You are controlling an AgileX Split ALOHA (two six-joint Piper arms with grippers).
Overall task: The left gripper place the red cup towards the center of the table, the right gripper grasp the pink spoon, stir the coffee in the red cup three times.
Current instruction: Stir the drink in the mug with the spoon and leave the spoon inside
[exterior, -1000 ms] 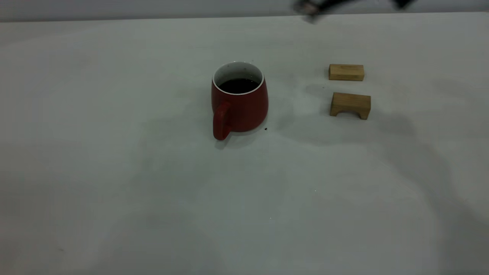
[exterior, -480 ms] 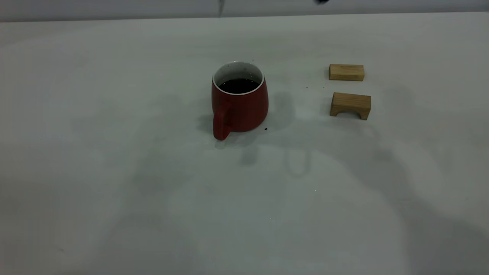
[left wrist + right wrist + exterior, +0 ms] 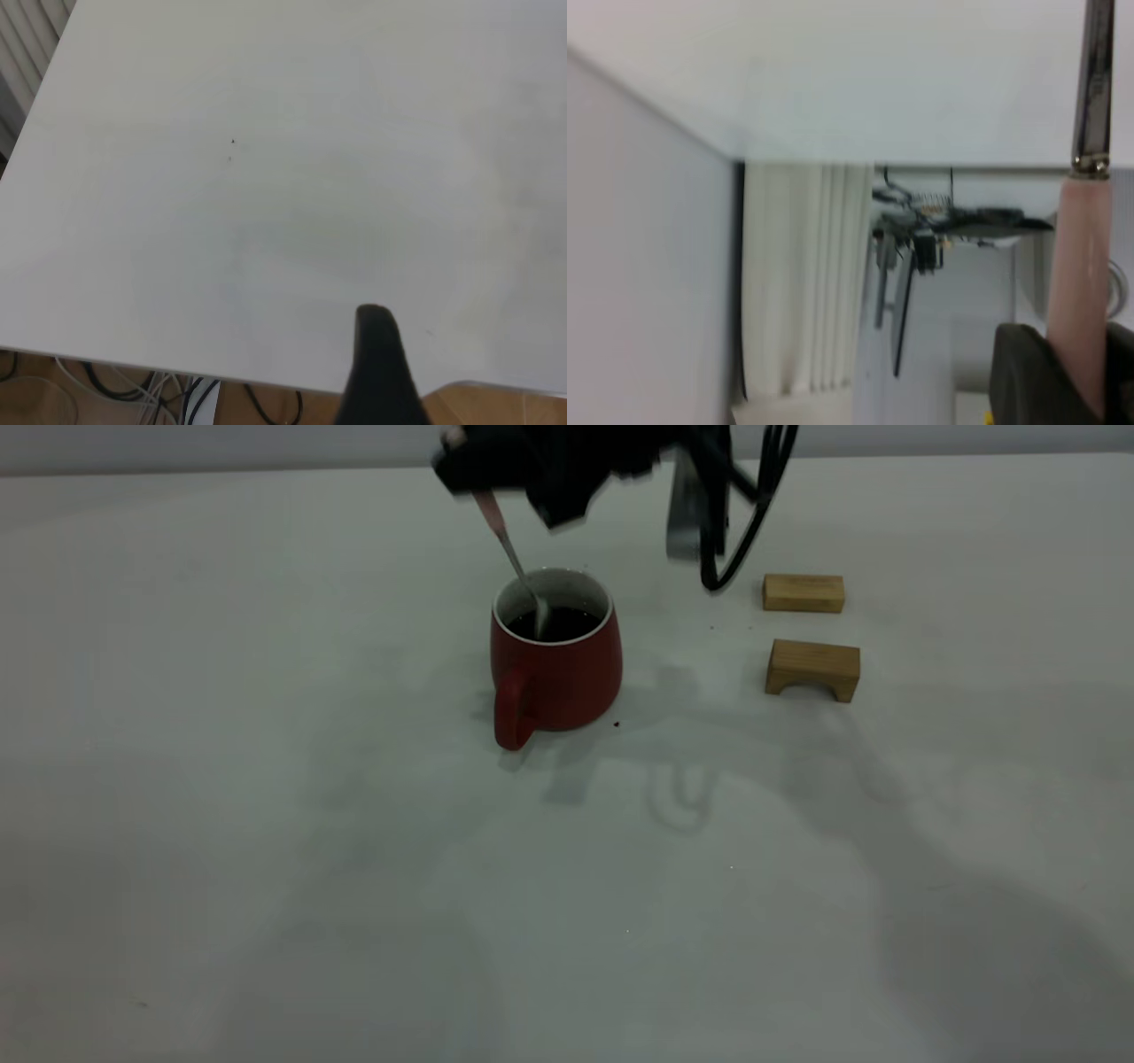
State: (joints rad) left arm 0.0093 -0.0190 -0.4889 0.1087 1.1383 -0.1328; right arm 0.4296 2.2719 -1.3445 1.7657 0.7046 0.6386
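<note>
The red cup (image 3: 556, 673) stands upright near the middle of the table (image 3: 266, 797), its handle turned toward the camera, with dark coffee (image 3: 560, 625) inside. My right gripper (image 3: 474, 480) hangs above the cup's far left side, shut on the pink spoon (image 3: 493, 521). The spoon slants down and its metal bowl dips into the coffee. In the right wrist view the pink handle (image 3: 1083, 283) is pinched between the dark fingers (image 3: 1028, 376). The left wrist view shows only bare table (image 3: 266, 177) and one dark finger (image 3: 376, 372) of the left gripper, out by a table edge.
Two tan wooden blocks lie right of the cup, a flat one (image 3: 803, 593) and an arched one (image 3: 813, 669). Black cables (image 3: 735, 531) hang from the right arm between the cup and the blocks. Floor cables (image 3: 177, 394) show past the table edge.
The right arm has dropped in from the top edge, bringing the spoon down into the cup. The cup and the blocks have not moved.
</note>
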